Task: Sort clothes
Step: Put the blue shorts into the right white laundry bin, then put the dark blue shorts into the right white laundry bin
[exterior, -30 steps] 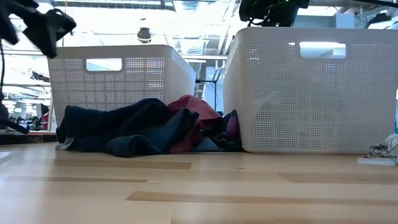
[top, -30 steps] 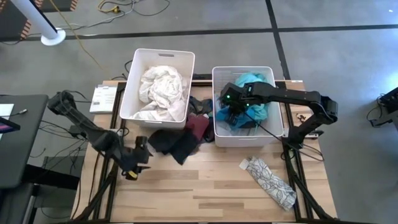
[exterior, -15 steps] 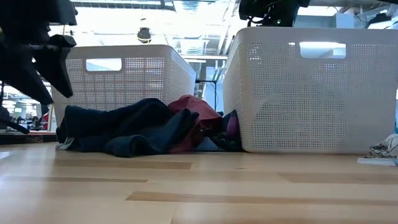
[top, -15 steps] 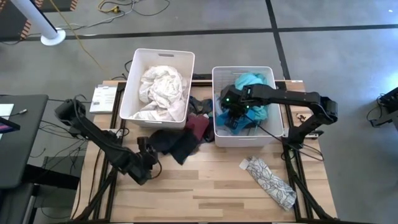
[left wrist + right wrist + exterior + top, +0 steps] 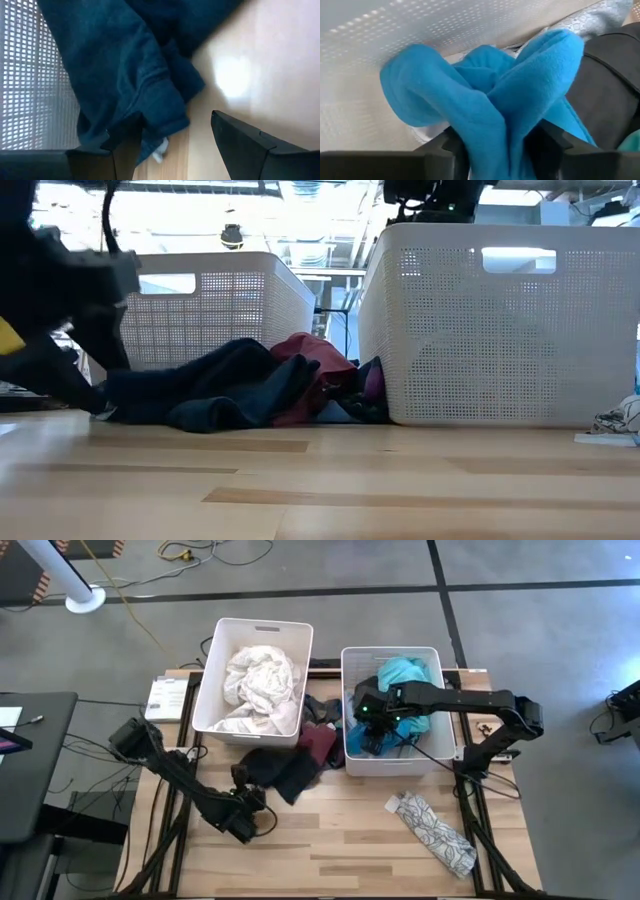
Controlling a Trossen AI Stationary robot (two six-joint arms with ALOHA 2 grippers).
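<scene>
Diagonally, the white-patterned garment (image 5: pixel 433 832) lies across the table (image 5: pixel 340 860).

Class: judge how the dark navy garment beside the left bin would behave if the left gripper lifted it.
The navy garment lies crumpled in folds, so it probably droops limply. Pinched at one edge by the open left gripper, it would likely drag across the table.

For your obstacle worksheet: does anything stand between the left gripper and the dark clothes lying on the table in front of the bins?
Nothing visible does. The left gripper, fingers open, is low over bare wood right at the edge of the dark navy garment, which lies just ahead of its fingers. The right gripper is inside the right bin.
</scene>
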